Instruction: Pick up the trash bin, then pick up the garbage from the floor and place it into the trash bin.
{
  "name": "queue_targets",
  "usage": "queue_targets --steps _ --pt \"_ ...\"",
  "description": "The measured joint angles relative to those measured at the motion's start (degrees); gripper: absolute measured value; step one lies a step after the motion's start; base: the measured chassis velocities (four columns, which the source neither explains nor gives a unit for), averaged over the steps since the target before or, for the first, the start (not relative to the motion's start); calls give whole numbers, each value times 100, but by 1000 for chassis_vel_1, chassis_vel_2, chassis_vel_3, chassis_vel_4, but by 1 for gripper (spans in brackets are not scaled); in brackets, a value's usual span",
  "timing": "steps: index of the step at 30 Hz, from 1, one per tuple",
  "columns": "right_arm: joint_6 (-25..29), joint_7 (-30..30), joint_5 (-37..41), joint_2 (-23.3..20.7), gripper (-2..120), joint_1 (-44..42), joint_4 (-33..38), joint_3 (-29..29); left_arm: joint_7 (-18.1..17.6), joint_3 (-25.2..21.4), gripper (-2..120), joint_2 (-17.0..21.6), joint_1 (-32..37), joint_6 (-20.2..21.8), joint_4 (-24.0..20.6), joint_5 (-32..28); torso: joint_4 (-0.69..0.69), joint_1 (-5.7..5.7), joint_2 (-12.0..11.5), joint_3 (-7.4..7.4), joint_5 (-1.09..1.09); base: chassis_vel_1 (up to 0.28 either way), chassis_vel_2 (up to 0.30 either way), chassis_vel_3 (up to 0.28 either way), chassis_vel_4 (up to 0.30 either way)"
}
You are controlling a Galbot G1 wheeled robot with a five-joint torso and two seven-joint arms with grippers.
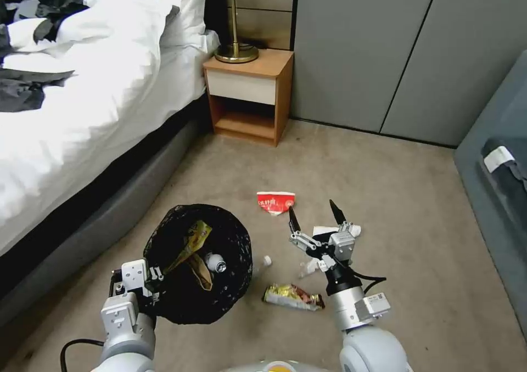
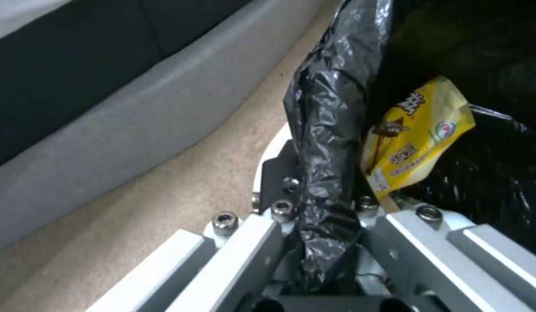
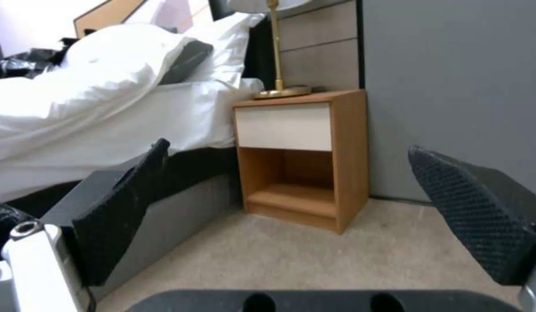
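1. Litter on the carpet (image 1: 384,185): one red-white cup (image 1: 275,202), one brown-yellow wrapper (image 1: 292,297), white tissue (image 1: 351,230), one clear bottle (image 1: 262,263).
2. Trash bin (image 1: 197,262), gripped at its liner rim by the left claw (image 1: 151,284), holds one yellow wrapper (image 2: 415,136) with unreadable print and one bottle (image 1: 216,262).
3. Right claw (image 1: 314,214) hangs open above the tissue.
4. Bed (image 1: 82,114), nightstand (image 1: 250,95), grey wall panels (image 1: 373,48).

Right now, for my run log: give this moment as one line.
left end effector: shut on trash bin rim | right end effector: open, empty, above floor litter | in bin: yellow wrapper, bottle
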Motion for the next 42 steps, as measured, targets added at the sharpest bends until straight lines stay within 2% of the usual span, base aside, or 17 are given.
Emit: queue_targets --steps 2,7,11,12,13,14,15,16,20,23,24,25,28,30,32,37,42 --pt "152 -95 -54 -40 100 65 -125 58 -4 -10 0 1 -11 2 11 -4 0 -1 0 -1 2 31 -16 -21 25" --pt "152 -178 -137 -235 100 166 -251 152 -5 -18 0 10 -11 3 19 -19 0 -1 0 -2 1 72 -32 -56 52" --pt "-107 -553 -150 -819 100 341 -522 167 -9 -28 0 17 -19 6 35 -30 0 -1 0 -2 3 0 0 0 0" --pt "-107 -553 -150 -819 100 341 -522 167 -9 -28 0 17 -19 6 35 -30 0 -1 0 -2 3 0 0 0 0" --pt "-304 -825 -63 -1251 100 407 -652 89 -11 -28 0 20 -19 9 37 -30 0 -1 0 -1 3 0 0 0 0" --pt "-341 -896 -41 -1352 100 425 -687 68 -11 -29 0 22 -20 10 39 -31 0 -1 0 -1 2 0 0 0 0" --pt "-490 -1293 28 -1740 100 539 -890 -30 -10 -30 0 29 -18 12 44 -31 0 -1 0 -2 3 0 0 0 0" --pt "-546 -1544 34 -1949 100 629 -1048 -95 -11 -33 0 33 -18 13 48 -32 0 0 0 -1 3 0 0 0 0" --pt "-587 -1955 68 -2204 100 780 -1312 -194 -12 -39 0 35 -20 15 58 -35 1 -1 0 -1 3 0 0 0 0" --pt "-514 -2747 83 -2449 100 1027 -1864 -327 -15 -50 0 34 -30 24 82 -36 0 -1 0 -1 2 0 0 0 0" --pt "-455 -2992 80 -2470 100 1106 -2059 -361 -16 -54 0 31 -36 27 94 -36 0 -1 0 -1 2 0 0 0 0" --pt "-455 -2992 80 -2470 100 1106 -2059 -361 -16 -54 0 31 -36 27 94 -36 0 -1 0 -1 2 0 0 0 0" --pt "-264 -3695 -39 -2413 100 1385 -2809 -495 -19 -60 0 5 -48 37 137 -30 0 -1 0 -1 2 0 0 0 0" --pt "-236 -3828 -88 -2384 100 1432 -2937 -507 -19 -60 0 2 -48 40 144 -28 0 -1 0 -1 2 0 0 0 0" --pt "-76 -4137 -293 -2250 100 1633 -3412 -551 -20 -60 0 -3 -53 52 161 -20 -1 -1 0 -1 1 0 0 0 0" --pt "209 -4208 -636 -1880 100 2094 -4257 -682 -22 -51 0 -26 -78 81 181 -1 1 -1 0 -1 1 0 0 0 0" --pt "251 -4235 -679 -1660 100 2314 -4649 -740 -24 -51 0 -44 -72 82 184 13 1 0 0 -1 0 0 0 0 0"
